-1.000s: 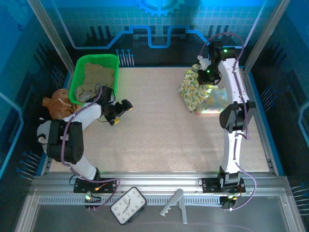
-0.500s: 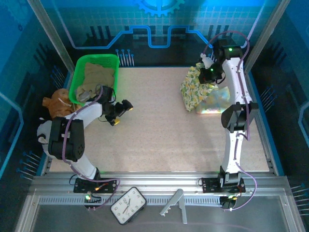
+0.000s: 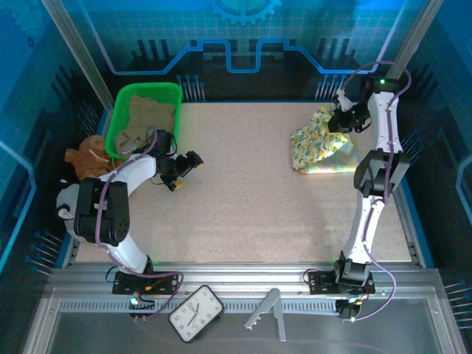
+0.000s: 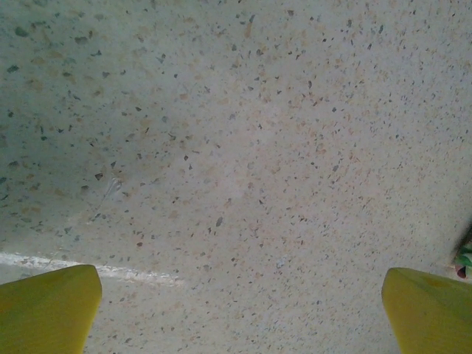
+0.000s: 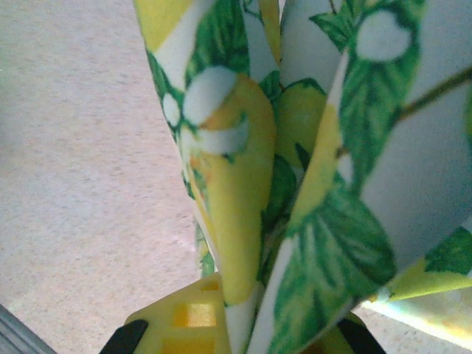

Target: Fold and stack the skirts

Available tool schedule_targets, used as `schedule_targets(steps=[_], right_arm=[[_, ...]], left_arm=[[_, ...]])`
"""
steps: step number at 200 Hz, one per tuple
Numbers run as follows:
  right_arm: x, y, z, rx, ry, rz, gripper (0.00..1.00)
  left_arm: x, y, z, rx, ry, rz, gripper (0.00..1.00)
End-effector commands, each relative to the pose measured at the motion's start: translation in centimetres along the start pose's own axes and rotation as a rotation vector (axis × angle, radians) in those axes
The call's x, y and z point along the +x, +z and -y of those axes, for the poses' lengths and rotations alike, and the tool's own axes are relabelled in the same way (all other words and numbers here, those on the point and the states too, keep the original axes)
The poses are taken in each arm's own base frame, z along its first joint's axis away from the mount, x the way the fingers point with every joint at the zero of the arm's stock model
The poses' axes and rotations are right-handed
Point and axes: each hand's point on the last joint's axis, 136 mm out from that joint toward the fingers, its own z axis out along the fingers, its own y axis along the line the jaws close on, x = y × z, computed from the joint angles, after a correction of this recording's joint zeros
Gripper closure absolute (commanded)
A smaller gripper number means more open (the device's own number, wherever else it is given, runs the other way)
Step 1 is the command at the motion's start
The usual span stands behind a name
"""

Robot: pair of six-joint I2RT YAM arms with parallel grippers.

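two arms: left one idle by the basket, right one holding cloth at the far right of the desk.
green basket: just left of the left end effector and a little beyond it; an olive-khaki skirt lies crumpled inside.
left end effector: jaws spread wide with nothing between them, low over the bare desk; the wrist view has speckled surface between the yellow fingertips.
floral skirt: pinched at one edge and hanging from the right end effector, draping away to its left and toward the near side, with the lower end resting down.
long axis: from the grip downward and leftward; the cloth is bunched in folds, not flat.
patchwork skirt: below the right end effector on its near side, partly under the floral one and touching it.
right end effector: clamped on the floral skirt's upper edge, raised.
nearer arm: the right, by far; the left is well apart from this pair.
coming move, as i judge: lay the floral skirt on top of the patchwork one; the patchwork one could get dragged along.
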Motion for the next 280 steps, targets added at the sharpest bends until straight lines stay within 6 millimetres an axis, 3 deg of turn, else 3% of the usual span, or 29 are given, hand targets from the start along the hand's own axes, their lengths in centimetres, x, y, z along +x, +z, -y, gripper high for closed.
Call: schedule_targets(steps=[1,24,48,97,103,123,143,166,187,206,221,237,246,249,253,255,269,280], right_arm=[[0.9,4.0,4.3,0.014,-0.003,-0.068,1.00],[0.9,5.6,7.3,0.129,-0.019,-0.083,1.00],[1.0,5.4,8.5,0.204,-0.033,-0.087,1.00],[0.9,3.5,6.0,0.193,-0.070,-0.049,1.00],[0.5,2.0,5.1,0.204,-0.092,-0.018,1.00],[0.2,0.3,4.1,0.217,-0.144,0.019,1.00],[0.2,-0.4,4.1,0.224,-0.190,0.025,1.00],[0.7,0.9,5.6,0.227,-0.201,-0.009,1.00],[1.4,2.3,8.3,0.289,-0.156,-0.065,0.87],[1.4,2.1,9.9,0.371,-0.107,-0.069,0.69],[0.7,-0.1,12.6,0.567,-0.031,-0.038,0.56],[0.4,-4.2,15.2,0.805,0.092,0.011,0.49],[0.4,-5.5,14.8,0.832,0.133,0.037,0.41],[0.5,-5.8,14.5,0.823,0.141,0.045,0.31],[0.4,-5.9,13.8,0.797,0.145,0.057,0.07],[0.3,-5.8,13.3,0.778,0.145,0.063,0.02],[0.2,-4.8,9.9,0.632,0.129,0.086,0.00],[0.2,-2.9,6.8,0.491,0.090,0.093,0.00]], left_arm=[[0.2,-0.1,-0.2,-0.025,0.002,-0.024,0.01],[0.2,-0.1,-0.5,-0.038,0.001,-0.022,0.01],[0.3,0.0,-0.9,-0.050,-0.001,-0.023,0.01],[0.5,0.3,-1.3,-0.064,-0.004,-0.032,0.01],[0.4,0.3,-1.3,-0.064,-0.002,-0.031,0.01],[0.4,0.3,-1.2,-0.065,0.001,-0.033,0.01],[0.3,0.3,-1.2,-0.066,0.002,-0.032,0.01],[0.4,0.3,-1.2,-0.067,0.001,-0.034,0.01],[0.5,0.2,-1.3,-0.072,0.003,-0.035,0.01],[0.4,0.0,-1.3,-0.079,0.008,-0.032,0.01],[0.4,-0.1,-1.4,-0.084,0.009,-0.030,0.01],[0.3,-0.2,-1.3,-0.084,0.008,-0.029,0.01],[0.3,-0.2,-1.3,-0.083,0.009,-0.027,0.01],[0.3,-0.2,-1.3,-0.083,0.009,-0.026,0.01],[0.3,-0.2,-1.2,-0.082,0.007,-0.027,0.01],[0.2,-0.2,-1.2,-0.082,0.008,-0.026,0.01],[0.2,-0.3,-1.1,-0.078,0.007,-0.024,0.01],[0.2,-0.2,-1.1,-0.080,0.005,-0.025,0.01]])
